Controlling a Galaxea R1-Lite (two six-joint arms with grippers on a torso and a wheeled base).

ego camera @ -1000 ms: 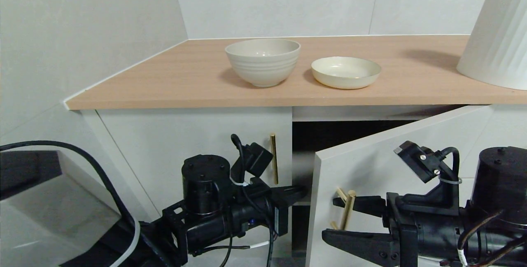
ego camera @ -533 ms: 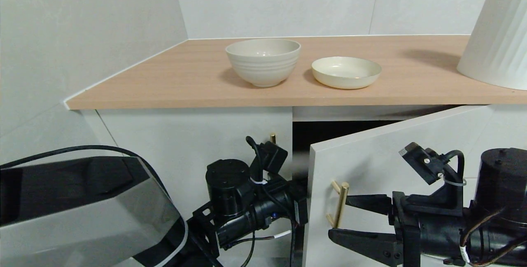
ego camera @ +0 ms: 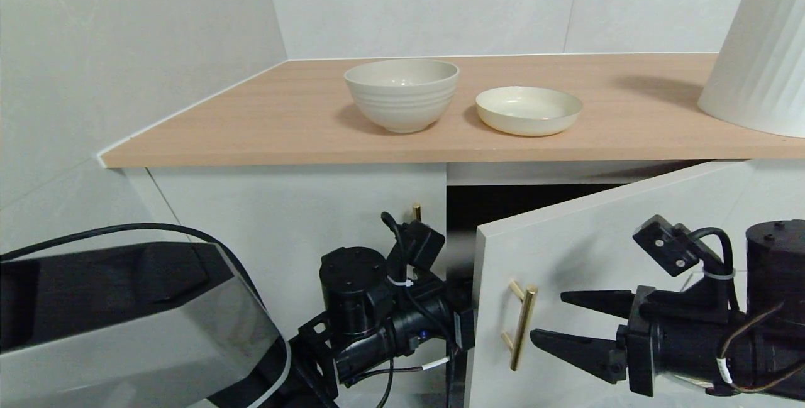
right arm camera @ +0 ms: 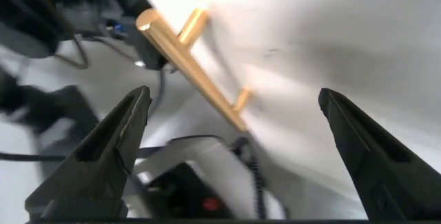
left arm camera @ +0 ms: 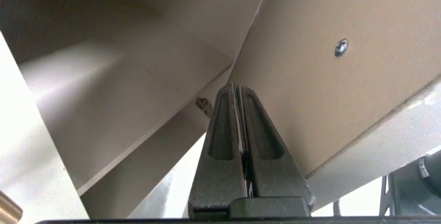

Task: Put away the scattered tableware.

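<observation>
Clearing a way into the cupboard before lifting any tableware

Leaving the deep bowl (ego camera: 401,93) upright on the countertop (ego camera: 251,125), untouched, probably for want of an open place to stow it; keeping the left gripper (left arm camera: 234,93) low, jaws pressed flat together and empty, slim enough to fit the gap behind the free edge of the half-open cabinet door (ego camera: 597,232), seemingly to push it wider from inside, though impossible to tell whether touching; leaving the brass handle (ego camera: 522,326) on the door's front free; parking the shallow dish (ego camera: 528,109) just beside the bowl, apart from it, likewise waiting; holding the right gripper (ego camera: 548,317) level with that handle and just off it, jaws spread wide around nothing, backing away from it; ignoring the lampshade (ego camera: 764,49) at far right
</observation>
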